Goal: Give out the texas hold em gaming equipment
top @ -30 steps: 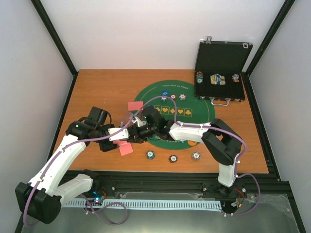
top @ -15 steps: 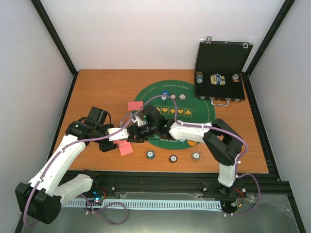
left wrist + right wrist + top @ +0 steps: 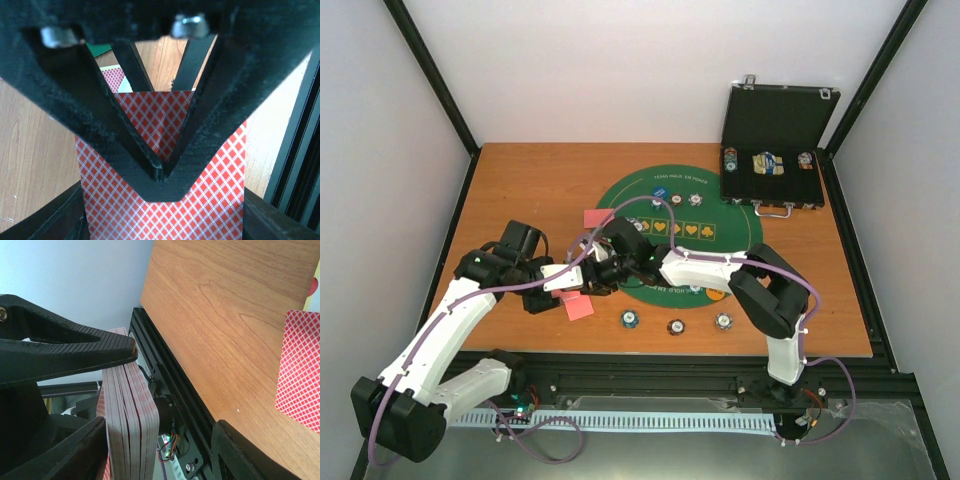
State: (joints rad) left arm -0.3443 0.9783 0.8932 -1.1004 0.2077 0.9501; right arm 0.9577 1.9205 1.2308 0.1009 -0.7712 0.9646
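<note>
A thick deck of red-backed playing cards (image 3: pixel 165 205) fills the left wrist view, and my left gripper (image 3: pixel 159 172) is shut on it above the table's near-left part (image 3: pixel 570 283). My right gripper (image 3: pixel 599 274) reaches in from the right and meets the left one. In the right wrist view the deck (image 3: pixel 130 425) stands edge-on inside my right gripper (image 3: pixel 157 440), which is open, with a gap on the deck's right side. Single red-backed cards lie face down on the wood (image 3: pixel 579 308) (image 3: pixel 597 217) (image 3: pixel 300 365). Three poker chips (image 3: pixel 676 326) sit near the front edge.
The round green mat (image 3: pixel 715 215) carries three more chips (image 3: pixel 676 199) at its far side and an orange disc (image 3: pixel 716 294) under the right arm. The open black case (image 3: pixel 775 160) stands at the back right. Black frame rails (image 3: pixel 175 390) border the table.
My right gripper has slid left, closer onto the deck held by the left gripper, and its jaws have widened a little. The left arm has stayed put.
</note>
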